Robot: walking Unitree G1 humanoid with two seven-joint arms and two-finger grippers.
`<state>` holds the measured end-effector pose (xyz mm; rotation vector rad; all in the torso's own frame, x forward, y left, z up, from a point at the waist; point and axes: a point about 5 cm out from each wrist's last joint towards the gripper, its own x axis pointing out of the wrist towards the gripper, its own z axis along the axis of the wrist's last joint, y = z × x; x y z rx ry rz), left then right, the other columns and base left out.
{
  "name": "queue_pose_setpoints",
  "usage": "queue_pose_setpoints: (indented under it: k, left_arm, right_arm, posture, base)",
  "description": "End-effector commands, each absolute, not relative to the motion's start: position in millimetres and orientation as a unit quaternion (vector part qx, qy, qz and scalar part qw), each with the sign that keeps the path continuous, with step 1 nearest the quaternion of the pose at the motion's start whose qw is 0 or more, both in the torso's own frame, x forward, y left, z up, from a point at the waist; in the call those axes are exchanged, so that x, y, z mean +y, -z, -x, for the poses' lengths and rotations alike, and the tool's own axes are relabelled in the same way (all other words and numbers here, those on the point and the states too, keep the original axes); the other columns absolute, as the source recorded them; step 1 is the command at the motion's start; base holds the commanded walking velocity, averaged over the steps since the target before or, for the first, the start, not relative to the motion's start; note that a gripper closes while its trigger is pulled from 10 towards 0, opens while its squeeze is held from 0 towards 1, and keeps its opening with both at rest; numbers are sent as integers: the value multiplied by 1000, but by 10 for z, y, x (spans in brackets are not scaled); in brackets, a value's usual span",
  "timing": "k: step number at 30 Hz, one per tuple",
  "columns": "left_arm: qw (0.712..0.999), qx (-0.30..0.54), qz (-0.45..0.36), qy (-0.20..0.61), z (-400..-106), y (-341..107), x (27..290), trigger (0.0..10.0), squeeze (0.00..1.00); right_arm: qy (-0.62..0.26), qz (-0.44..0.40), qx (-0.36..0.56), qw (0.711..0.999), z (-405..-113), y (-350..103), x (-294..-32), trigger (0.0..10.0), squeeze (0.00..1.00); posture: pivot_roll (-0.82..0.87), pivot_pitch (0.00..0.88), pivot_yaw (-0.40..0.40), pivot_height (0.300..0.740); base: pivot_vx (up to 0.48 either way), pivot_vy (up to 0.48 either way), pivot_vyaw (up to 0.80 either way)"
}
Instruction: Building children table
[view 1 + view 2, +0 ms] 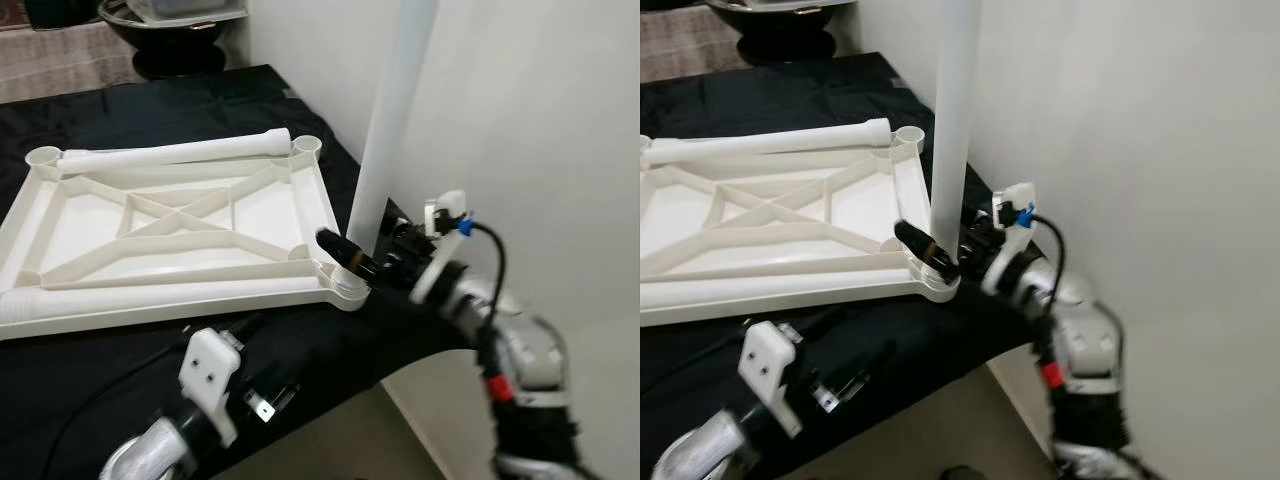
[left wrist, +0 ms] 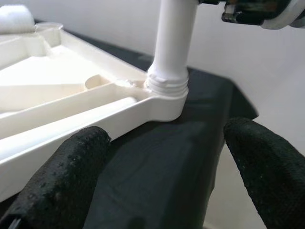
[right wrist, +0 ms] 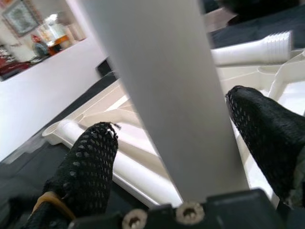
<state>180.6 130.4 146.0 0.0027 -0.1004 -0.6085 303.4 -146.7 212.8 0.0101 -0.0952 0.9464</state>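
My right fingers (image 1: 345,256) bracket the upright table leg (image 1: 392,120) low on its shaft, one black finger on each side of the tube; whether both pads bear on it I cannot tell. Just below these fingers the leg's threaded foot sits in the corner socket (image 2: 167,98) of the upturned white tabletop (image 1: 170,225), which lies flat on the black-draped surface (image 1: 200,100) with its ribbed underside facing up. My left fingers (image 2: 171,176) stand wide apart and empty, low over the cloth, the socketed corner lying ahead between them and apart from both.

Handling, as judged: the leg is a hollow plastic tube, light and stiff, with a smooth finish that may slip under a twisting grip. Taking hold low, near the socket, gives the best control while it is turned home. The tabletop is a thin moulded shell, rigid through its diagonal ribs but light enough to slide on the cloth, so the left fingers could usefully steady its edge.

Count: one tabletop; three legs distinguishable, one upright between my right fingers, a second leg (image 1: 170,152) lying along the far rim, and a third leg (image 1: 20,305) with a ribbed end at the near rim. Three further corner sockets stand open.
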Motion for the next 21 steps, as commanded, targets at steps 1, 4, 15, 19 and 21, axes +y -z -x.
queue_pose_setpoints:
  k: [1, 4, 15, 19, 21]
  left_arm:
    - [950, -47, -3, 307, -1785, -1481, 1300, 10000, 0]
    - [950, -45, -3, 309, -1758, -1507, 1309, 10000, 0]
    - [950, -38, -5, 310, -1648, -1601, 1325, 10000, 0]
    - [951, -34, -5, 309, -1606, -1630, 1339, 10000, 0]
    - [951, -32, -5, 309, -1595, -1639, 1341, 10000, 0]
  right_arm:
    - [-478, 2, -42, 877, -3066, -2110, -1480, 10000, 1000]
    - [-483, 29, -45, 874, -3208, -2209, -1600, 10000, 1000]
    - [-557, 77, -55, 825, -3471, -2460, -1648, 10000, 0]
    - [-599, 82, -50, 795, -3496, -2525, -1686, 10000, 0]
    - [-612, 78, -51, 785, -3502, -2555, -1708, 4000, 0]
  posture:
    - [55, 238, -49, 740]
    - [70, 269, -40, 740]
    - [127, 322, -30, 740]
    - [141, 343, -30, 740]
    - [142, 347, -30, 740]
  base:
    - [0, 0, 0]
    - [0, 0, 0]
    - [0, 0, 0]
    - [0, 0, 0]
    - [0, 0, 0]
